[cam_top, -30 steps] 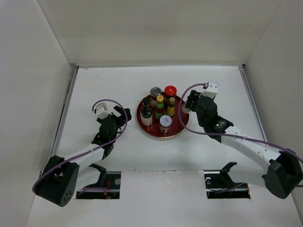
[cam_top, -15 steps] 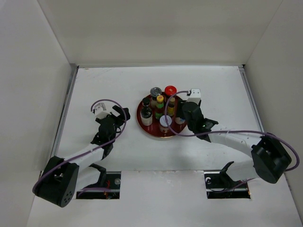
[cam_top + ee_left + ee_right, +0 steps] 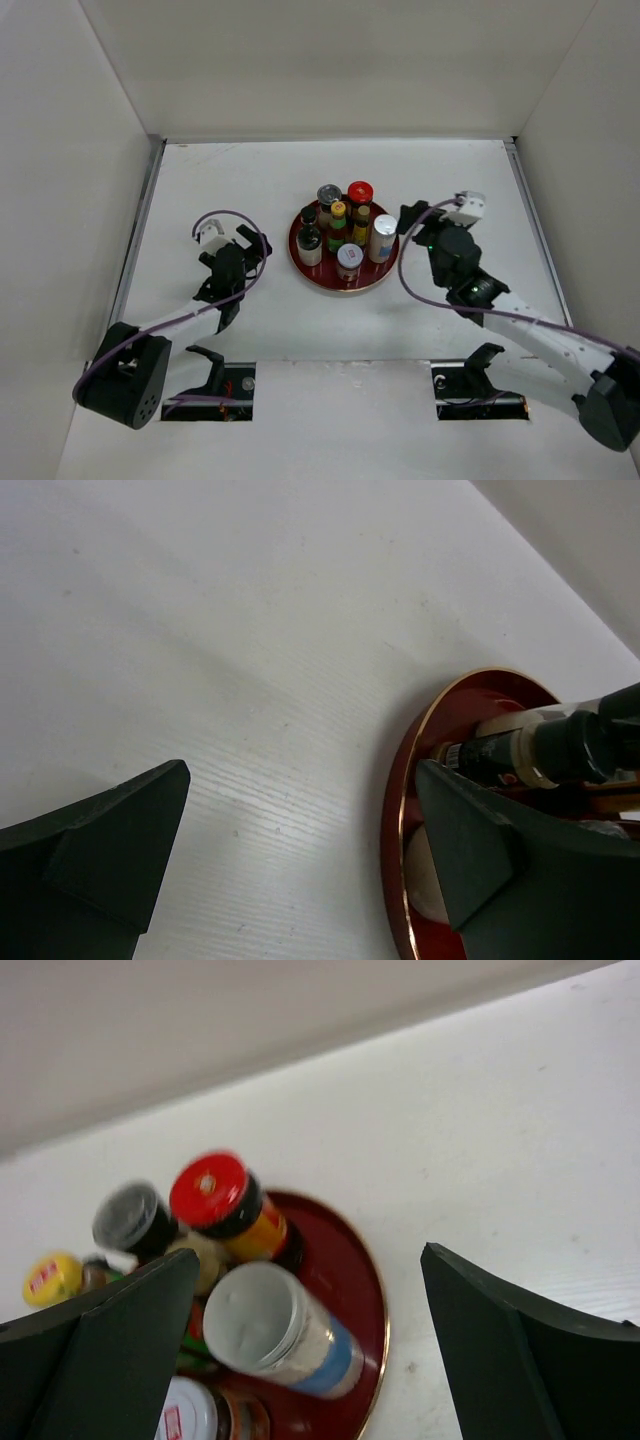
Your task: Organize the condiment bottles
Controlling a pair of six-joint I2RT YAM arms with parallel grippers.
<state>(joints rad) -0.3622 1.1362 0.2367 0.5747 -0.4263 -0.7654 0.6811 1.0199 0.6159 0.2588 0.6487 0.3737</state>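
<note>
Several condiment bottles stand together on the round red tray [image 3: 378, 276]: a red-lidded jar [image 3: 360, 191], a grey-lidded jar [image 3: 329, 194], a yellow-capped bottle [image 3: 338, 210], a dark bottle [image 3: 309, 236], a white-lidded jar [image 3: 349, 258] and a silver-capped shaker [image 3: 383, 236] at the tray's right edge. My right gripper [image 3: 412, 225] is open and empty, just right of the tray. Its wrist view shows the shaker [image 3: 268, 1328] and red-lidded jar [image 3: 214, 1197] between the open jaws [image 3: 310, 1255]. My left gripper [image 3: 256, 245] is open and empty, left of the tray; its wrist view [image 3: 300, 770] shows the tray rim [image 3: 394, 810].
White walls close in the table on the left, back and right. The tray sits in the middle of the table. Two black brackets [image 3: 480, 362] stand at the near edge by the arm bases.
My right gripper moved in over the tray's right side, left the silver-capped shaker standing there, and pulled back to the right, open. The left arm barely moved.
</note>
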